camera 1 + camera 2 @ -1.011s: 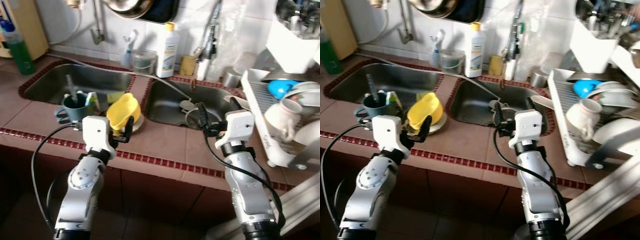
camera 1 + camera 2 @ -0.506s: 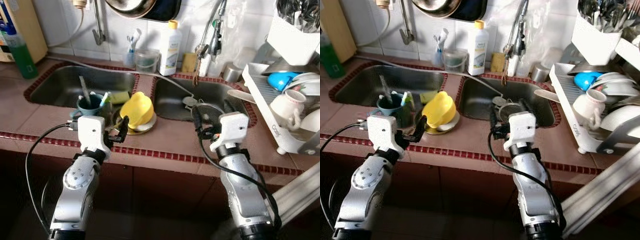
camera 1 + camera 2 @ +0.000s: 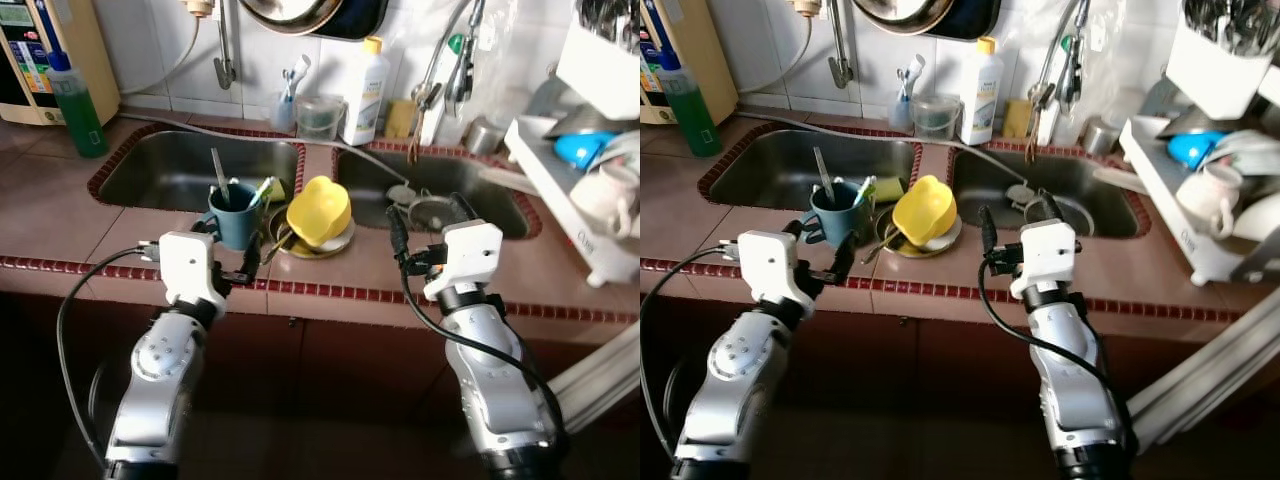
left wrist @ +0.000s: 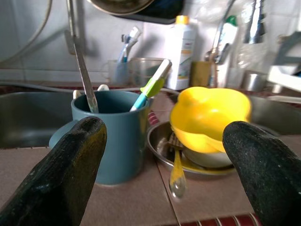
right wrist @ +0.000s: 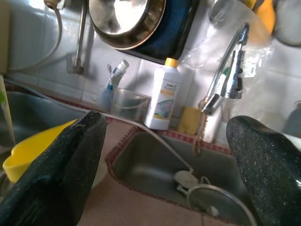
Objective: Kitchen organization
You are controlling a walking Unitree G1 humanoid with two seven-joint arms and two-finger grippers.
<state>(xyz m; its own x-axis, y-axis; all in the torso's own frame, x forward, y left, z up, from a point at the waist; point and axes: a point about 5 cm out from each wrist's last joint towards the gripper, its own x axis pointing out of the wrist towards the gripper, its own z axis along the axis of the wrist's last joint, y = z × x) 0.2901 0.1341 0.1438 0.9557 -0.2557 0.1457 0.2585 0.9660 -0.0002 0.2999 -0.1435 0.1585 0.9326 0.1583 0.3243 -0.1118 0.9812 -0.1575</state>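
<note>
A teal mug (image 3: 232, 212) holding a brush and utensils stands on the tiled counter in front of the left sink. Beside it a yellow bowl (image 3: 318, 208) rests tilted on a metal plate (image 3: 300, 245), with a spoon (image 4: 175, 175) lying against the plate. My left gripper (image 3: 230, 250) hovers at the counter's front edge just short of the mug, open and empty; the left wrist view frames mug (image 4: 110, 134) and bowl (image 4: 209, 117) between its fingers. My right gripper (image 3: 428, 222) is open and empty before the right sink (image 3: 440, 190).
A left sink (image 3: 175, 170) lies behind the mug. A white dish rack (image 3: 590, 200) with cups and a blue bowl stands at the right. A white detergent bottle (image 3: 365, 78), a faucet (image 5: 230, 61) and a green bottle (image 3: 80, 105) line the back wall.
The whole picture has shifted: the camera has drawn back and to the left, so the counter sits farther off. Both grippers stay open and now hang at the counter's front edge.
</note>
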